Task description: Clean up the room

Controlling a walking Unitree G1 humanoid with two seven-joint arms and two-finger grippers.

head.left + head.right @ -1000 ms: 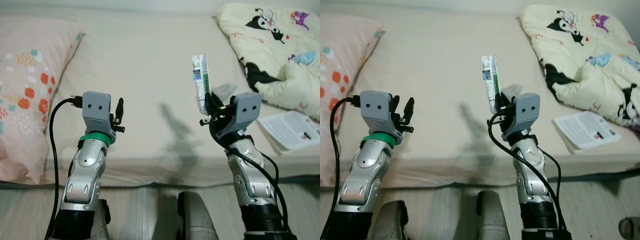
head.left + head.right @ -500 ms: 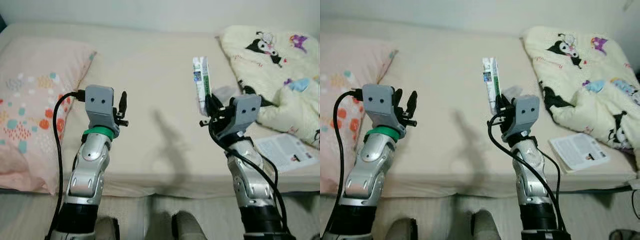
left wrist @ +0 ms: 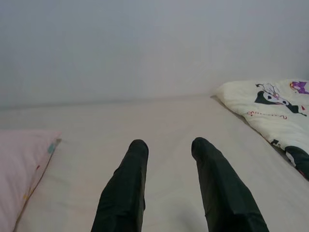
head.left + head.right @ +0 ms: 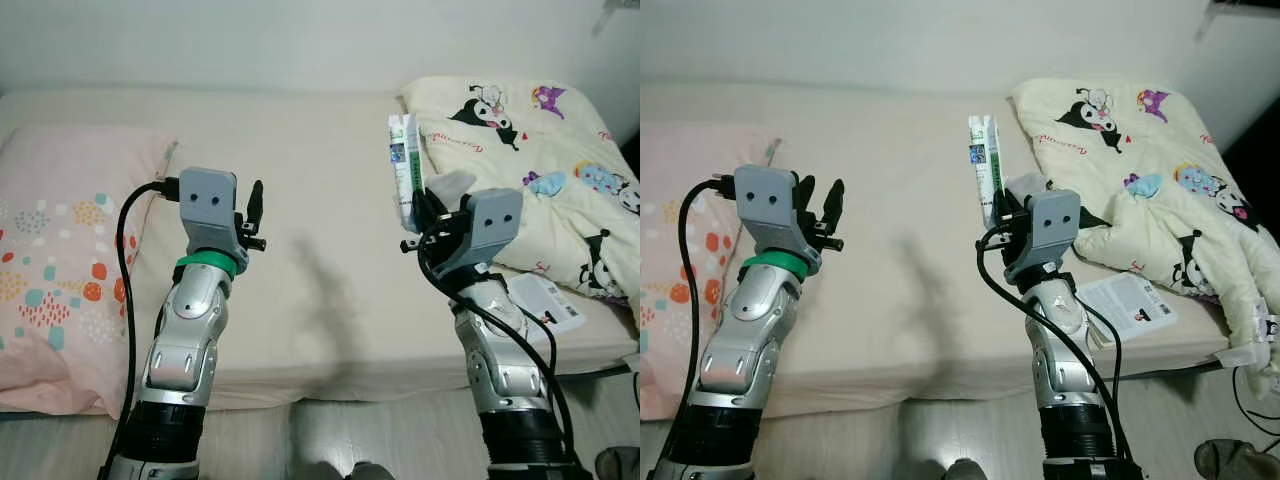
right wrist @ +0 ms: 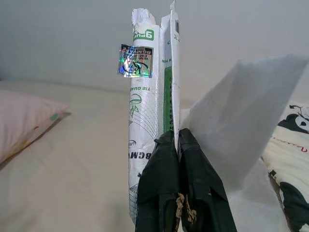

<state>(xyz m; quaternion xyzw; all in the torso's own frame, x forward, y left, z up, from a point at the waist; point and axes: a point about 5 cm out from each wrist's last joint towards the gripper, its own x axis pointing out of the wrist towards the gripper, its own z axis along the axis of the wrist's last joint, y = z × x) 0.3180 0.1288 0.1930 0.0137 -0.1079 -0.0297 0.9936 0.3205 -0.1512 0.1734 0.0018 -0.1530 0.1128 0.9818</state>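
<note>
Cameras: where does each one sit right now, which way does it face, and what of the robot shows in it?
Left eye view: on the head, looking forward and down at the bed; both silver arms rise into it.
Right eye view: same stereo head, same scene; both show the pillow, blanket and booklet.
Left wrist view: along the open left claw, over the bed towards the wall.
Right wrist view: along the right claw, shut on the green-and-white packet and a white sheet.
</note>
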